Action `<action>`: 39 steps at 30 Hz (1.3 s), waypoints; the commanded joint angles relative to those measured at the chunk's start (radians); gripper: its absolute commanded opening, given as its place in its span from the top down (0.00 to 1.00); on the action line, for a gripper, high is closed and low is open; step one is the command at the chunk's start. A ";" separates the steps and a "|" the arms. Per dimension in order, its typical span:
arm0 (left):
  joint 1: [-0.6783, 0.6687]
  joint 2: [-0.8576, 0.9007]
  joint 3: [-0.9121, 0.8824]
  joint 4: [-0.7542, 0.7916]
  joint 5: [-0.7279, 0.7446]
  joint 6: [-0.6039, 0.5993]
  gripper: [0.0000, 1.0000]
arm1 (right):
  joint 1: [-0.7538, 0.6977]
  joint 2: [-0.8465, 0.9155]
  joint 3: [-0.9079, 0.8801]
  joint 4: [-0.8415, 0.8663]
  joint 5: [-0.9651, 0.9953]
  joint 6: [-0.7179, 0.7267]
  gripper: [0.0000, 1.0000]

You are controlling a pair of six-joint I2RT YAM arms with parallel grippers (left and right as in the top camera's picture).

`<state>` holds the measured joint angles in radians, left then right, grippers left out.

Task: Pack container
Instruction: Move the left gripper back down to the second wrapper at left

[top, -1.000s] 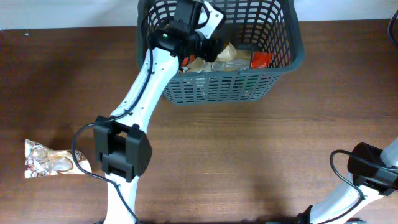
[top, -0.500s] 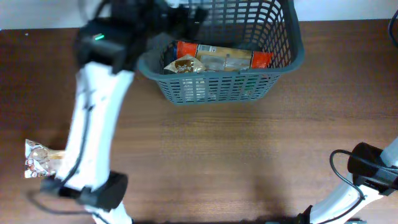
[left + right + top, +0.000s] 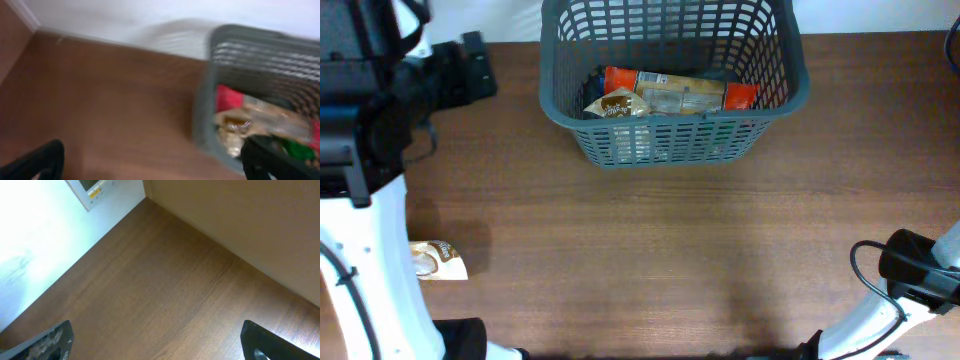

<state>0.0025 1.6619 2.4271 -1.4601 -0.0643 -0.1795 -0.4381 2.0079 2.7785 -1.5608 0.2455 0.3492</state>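
Observation:
The dark grey lattice basket (image 3: 670, 130) stands at the table's far middle. It holds a long red-ended packet (image 3: 670, 88), a brown snack bag (image 3: 610, 103) and something green. The basket also shows blurred at the right of the left wrist view (image 3: 260, 65). My left gripper (image 3: 468, 68) is left of the basket, over the table's far left. Its jaws stand wide apart and empty in the left wrist view (image 3: 150, 167). My right gripper (image 3: 157, 345) is open and empty above bare wood.
A small snack packet (image 3: 438, 259) lies on the table at the near left, partly hidden by my left arm (image 3: 370, 250). My right arm's base and cable (image 3: 915, 270) sit at the near right corner. A white wall runs along the far edge.
My left arm has swung out of the basket to the far left, empty. The packets stay in the basket. The right arm has not moved.

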 commanded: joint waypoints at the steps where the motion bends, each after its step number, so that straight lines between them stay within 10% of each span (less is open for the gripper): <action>1: 0.048 -0.038 0.002 -0.072 -0.122 -0.179 0.01 | -0.001 -0.004 -0.003 0.001 0.002 0.011 0.01; 17: 0.106 -0.395 -0.313 -0.227 -0.364 -0.536 0.01 | -0.001 -0.004 -0.003 0.001 0.002 0.011 0.01; 25: 0.227 -0.830 -1.032 -0.193 -0.531 -1.226 0.01 | -0.001 -0.004 -0.003 0.001 0.002 0.011 0.01; 39: 0.397 -0.608 -1.109 0.065 -0.444 -1.099 0.01 | -0.001 -0.004 -0.003 0.001 0.002 0.011 0.01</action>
<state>0.3042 0.9501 1.2831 -1.3979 -0.5503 -1.3251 -0.4381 2.0083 2.7777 -1.5635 0.2428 0.3584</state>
